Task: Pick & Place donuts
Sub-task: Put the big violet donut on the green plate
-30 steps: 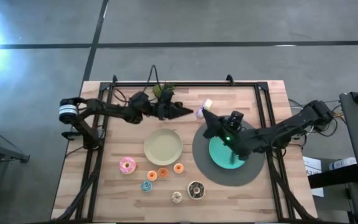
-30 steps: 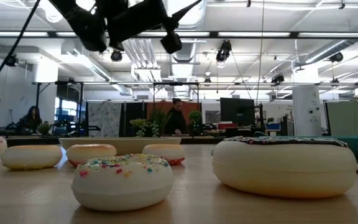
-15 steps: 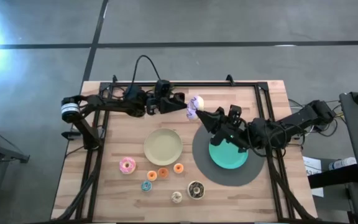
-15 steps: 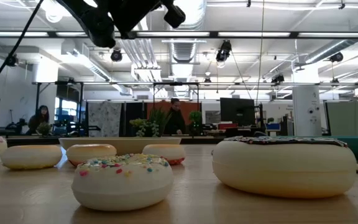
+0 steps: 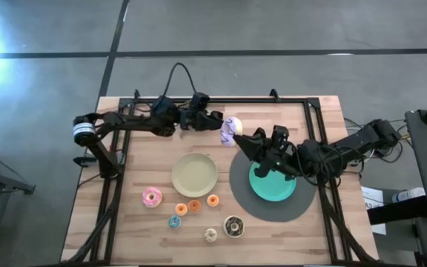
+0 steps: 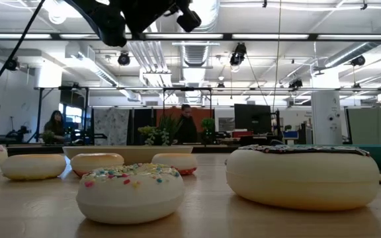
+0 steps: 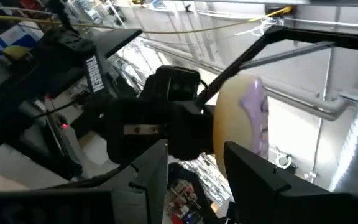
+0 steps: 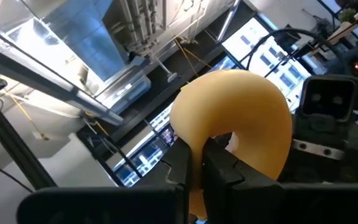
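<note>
Above the far middle of the table [image 5: 132,222], the two arms met around a single donut with purple icing [image 5: 230,130]. The right hand [image 5: 242,138] pinched this donut at its rim, its fingers pressed tight on the cream-coloured side, as the right wrist view showed [image 8: 229,140]. The left hand [image 5: 219,123] sat just beside the donut on its left, with its fingers spread apart and the donut ahead of them in the left wrist view [image 7: 244,118]; whether they touched it could not be told.

The other donuts lay on the near part of the table. A pink donut [image 5: 152,196] sat farthest left, with three small orange ones [image 5: 195,205] in a row to its right. Nearer still were a blue mini donut [image 5: 175,222], a cream one with sprinkles [image 5: 210,235] and a chocolate donut [image 5: 233,225].

A beige plate [image 5: 194,175] sat in the middle of the table. To its right a teal plate [image 5: 273,185] rested on a round dark grey mat [image 5: 250,208], partly under the right arm.

In the low view people stood in the room behind the table.
</note>
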`<state>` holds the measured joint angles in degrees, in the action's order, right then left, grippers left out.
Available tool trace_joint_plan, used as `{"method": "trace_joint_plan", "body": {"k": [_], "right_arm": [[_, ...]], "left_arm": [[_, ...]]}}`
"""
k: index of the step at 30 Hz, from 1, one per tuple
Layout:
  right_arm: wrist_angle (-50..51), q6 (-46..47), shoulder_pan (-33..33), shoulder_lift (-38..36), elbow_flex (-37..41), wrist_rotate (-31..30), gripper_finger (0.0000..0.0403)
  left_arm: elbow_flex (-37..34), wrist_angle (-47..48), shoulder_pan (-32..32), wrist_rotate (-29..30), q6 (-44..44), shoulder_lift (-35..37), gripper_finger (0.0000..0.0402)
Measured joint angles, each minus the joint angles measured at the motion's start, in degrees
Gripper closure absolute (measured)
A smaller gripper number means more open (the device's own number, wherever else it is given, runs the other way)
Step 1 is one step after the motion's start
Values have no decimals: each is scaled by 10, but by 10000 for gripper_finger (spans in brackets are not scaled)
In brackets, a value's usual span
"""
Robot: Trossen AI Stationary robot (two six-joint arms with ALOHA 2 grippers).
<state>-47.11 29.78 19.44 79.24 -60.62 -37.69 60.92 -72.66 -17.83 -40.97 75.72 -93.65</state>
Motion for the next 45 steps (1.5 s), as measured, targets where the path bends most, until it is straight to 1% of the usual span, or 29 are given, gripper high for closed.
{"method": "trace_joint_plan", "body": {"k": [6,10,12,20,23,32,37,45], "right_arm": [[1,0,0,0,5,0,390],[-2,0,0,0,6,0,390],[-3,0,0,-1,6,0,390],[-2,8,0,-1,9,3,390],[-2,9,0,-1,9,3,390],[-2,11,0,-1,15,4,390],[-3,23,-3,-1,22,9,390],[-3,26,-9,-1,23,6,390]], "left_arm": [[37,-5,3,-5,-32,7,270],[43,-7,4,-11,-39,10,270],[41,7,7,-14,-40,10,267],[42,43,13,-9,-58,9,225],[42,53,11,-9,-62,9,215],[48,52,26,-7,-64,9,213],[56,53,34,-16,-74,9,213],[55,94,38,-31,-112,9,213]]}}
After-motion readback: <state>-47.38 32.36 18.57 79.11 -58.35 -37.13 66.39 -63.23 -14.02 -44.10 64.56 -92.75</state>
